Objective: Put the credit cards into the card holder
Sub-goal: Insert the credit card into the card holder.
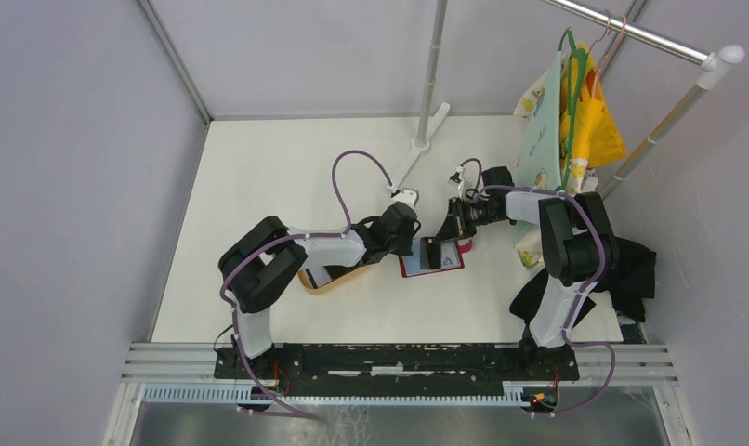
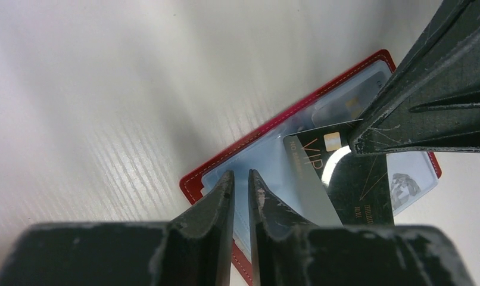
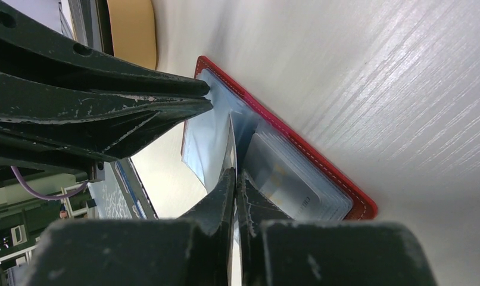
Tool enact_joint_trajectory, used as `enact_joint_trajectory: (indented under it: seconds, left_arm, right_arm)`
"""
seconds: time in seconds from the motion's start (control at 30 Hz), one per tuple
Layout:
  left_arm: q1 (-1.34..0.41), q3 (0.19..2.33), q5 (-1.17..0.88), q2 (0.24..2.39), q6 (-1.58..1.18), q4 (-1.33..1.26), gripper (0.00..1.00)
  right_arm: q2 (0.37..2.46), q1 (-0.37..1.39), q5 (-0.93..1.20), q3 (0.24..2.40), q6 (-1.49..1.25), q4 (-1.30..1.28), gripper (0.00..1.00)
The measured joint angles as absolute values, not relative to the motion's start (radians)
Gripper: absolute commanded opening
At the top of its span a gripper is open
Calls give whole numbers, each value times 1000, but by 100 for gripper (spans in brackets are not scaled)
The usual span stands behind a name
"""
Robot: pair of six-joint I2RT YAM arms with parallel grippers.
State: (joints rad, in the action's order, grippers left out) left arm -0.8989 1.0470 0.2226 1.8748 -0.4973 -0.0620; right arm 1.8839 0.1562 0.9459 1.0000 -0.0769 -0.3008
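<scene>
Right fingers are clenching a black credit card over the card holder, needing edge-first sliding into its pocket; left fingers are nearly closing, grasp untellable.

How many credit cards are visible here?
2. A black card is pinched in the right tool over the open card holder; a pale card sits in one of its pockets. Others may be hidden.

The left claw and right claw crowd the card holder; wooden tray lies near it.
</scene>
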Motion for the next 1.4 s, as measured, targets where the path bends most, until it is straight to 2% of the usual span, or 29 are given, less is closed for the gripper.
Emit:
enact_joint_trajectory:
  seconds: [0.23,1.17,1.3,1.4]
  left_arm:
    - [-899,1043,234,1874,-497,-65,21]
    - [-899,1028,228,1851,-497,-52,23]
    - [-900,1010,205,1810,-497,-40,25]
    - [-908,997,186,1763,-497,-41,32]
  right_arm:
    - [1893,156,916,1000,-78,-301,13]
    - [1933,214,897,1069,-57,-336,17]
    - [1933,221,897,1071,-53,-338,17]
    - [1933,221,897,1071,-50,-339,17]
